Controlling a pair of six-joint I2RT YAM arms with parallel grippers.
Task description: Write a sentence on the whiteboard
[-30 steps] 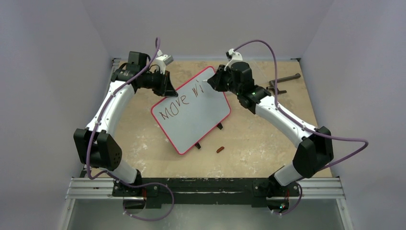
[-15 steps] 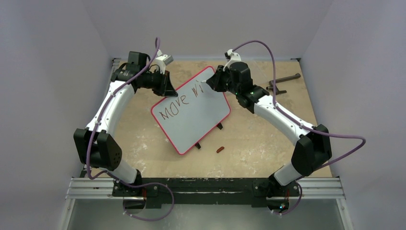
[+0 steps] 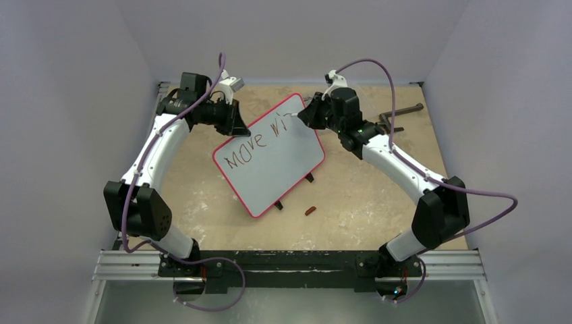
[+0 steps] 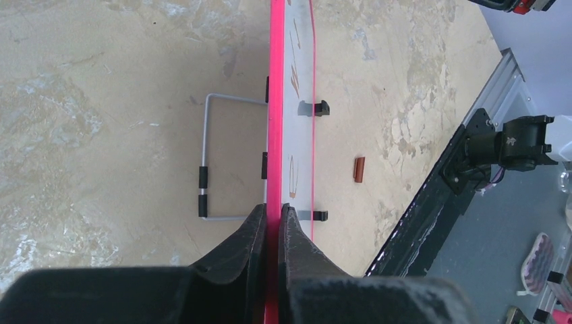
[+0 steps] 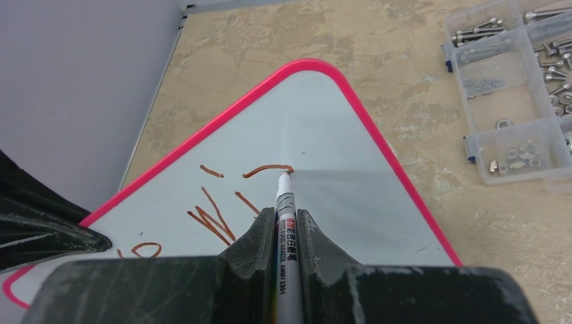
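At mid-table, propped on black feet: whiteboard [image 3: 276, 172], its sentence [image 3: 253, 143] so far reading "Move wi". Clamped on its red rim: left gripper [image 4: 272, 210]. Clamped on marker [image 5: 284, 196]: right gripper [image 5: 287, 217], nib touching a curved stroke; barrel print not clearly legible.

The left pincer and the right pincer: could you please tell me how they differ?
The left pincer clamps the whiteboard by its red rim; the right pincer clamps a marker. The left pincer sits at the board's edge; the right pincer hangs over its face, marker tip at a stroke. Both are shut.
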